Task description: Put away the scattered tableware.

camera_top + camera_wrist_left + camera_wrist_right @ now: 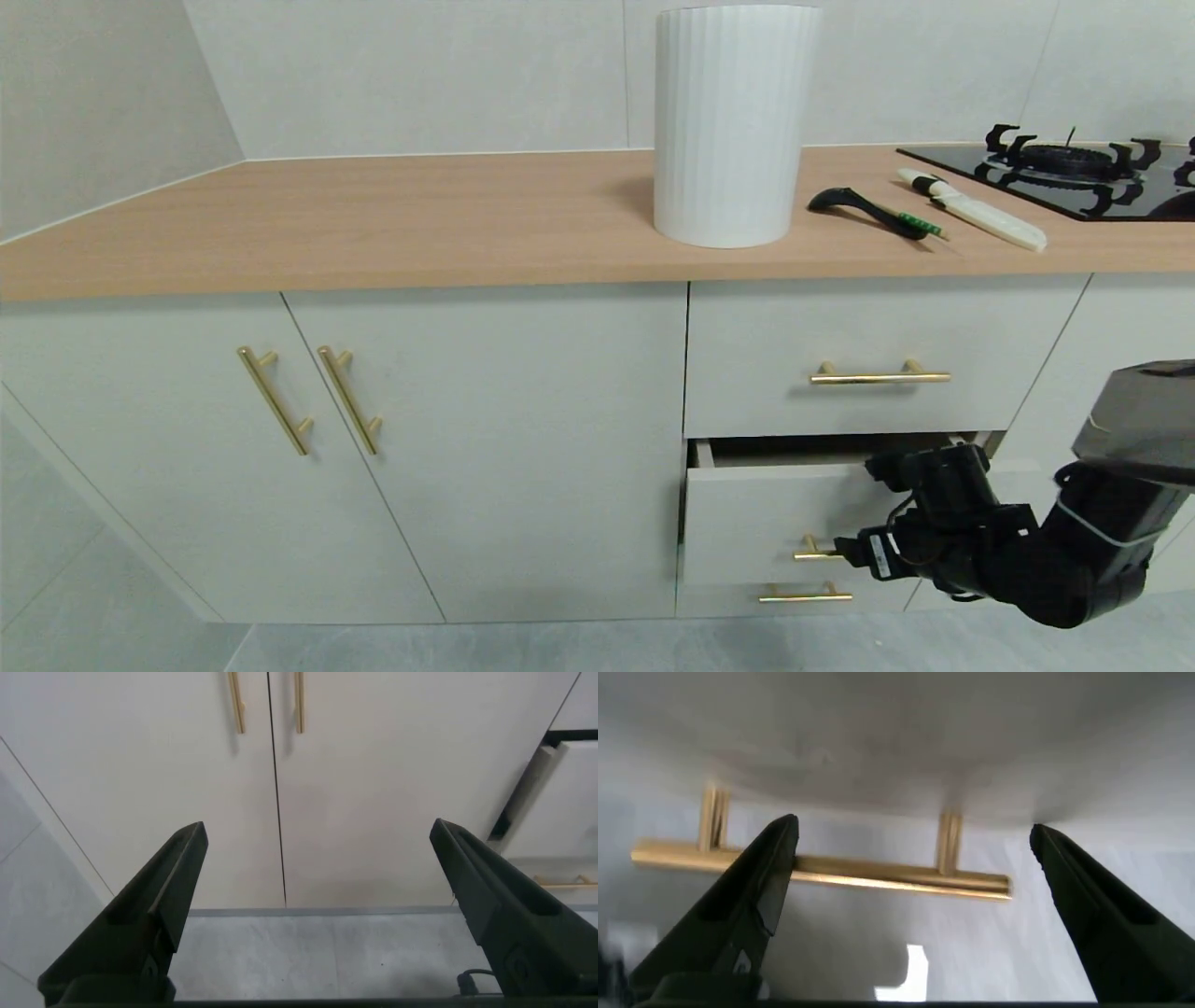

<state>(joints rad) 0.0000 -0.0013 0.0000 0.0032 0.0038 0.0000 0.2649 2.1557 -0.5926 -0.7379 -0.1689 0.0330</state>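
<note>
Spoon [868, 213] and knife [976, 213] lie near the countertop's [373, 224] right end, between the white canister [733, 121] and the stove [1074, 173], just beside each other and near the front edge.

Right gripper [845, 546] is low, at the middle drawer [766, 513], jaws spread. In the wrist view the right gripper [913, 831] faces the handle [822, 870], whose bar runs from one finger toward the other. Cannot tell if anything touches.

Left gripper [320, 829] hangs low before the cabinet doors [280, 784], jaws spread, holding nothing.

Step in hand, judged: open the drawer. It is only ajar, with a dark gap along its top.
- The jaws line up along the bar, not across it. Roll the wrist to pinch the bar between its posts, or hook a finger behind it.
- Pull straight out, level, so the drawer does not bind.
- Open wide enough for the knife's length.

Around: the top drawer [840, 355] is shut above, and the bottom drawer's handle [805, 595] sits just below; keep the fingers off it. The canister may crowd a reach from the left.
</note>
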